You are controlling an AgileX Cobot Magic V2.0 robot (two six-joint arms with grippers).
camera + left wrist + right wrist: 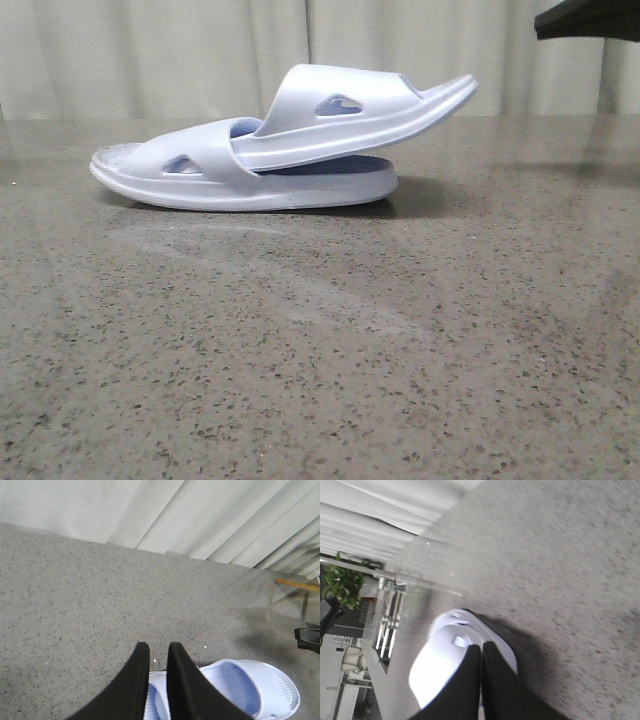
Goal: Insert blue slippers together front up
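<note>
Two blue slippers lie nested on the speckled table. The lower slipper (200, 175) rests flat. The upper slipper (350, 110) is pushed under its strap and slants up to the right. My left gripper (158, 650) hovers over a slipper (250, 685), its fingers a narrow gap apart with nothing between them. My right gripper (481, 647) is shut and empty, its fingers touching, above a blurred slipper (440, 665). In the front view only a dark part of the right arm (590, 20) shows at the top right, away from the slippers.
A pale pleated curtain (150, 50) hangs behind the grey table (320, 350). A dark object (307, 639) sits at the edge of the left wrist view. Beyond the table's edge in the right wrist view stand a plant (342, 587) and a railing (387, 625).
</note>
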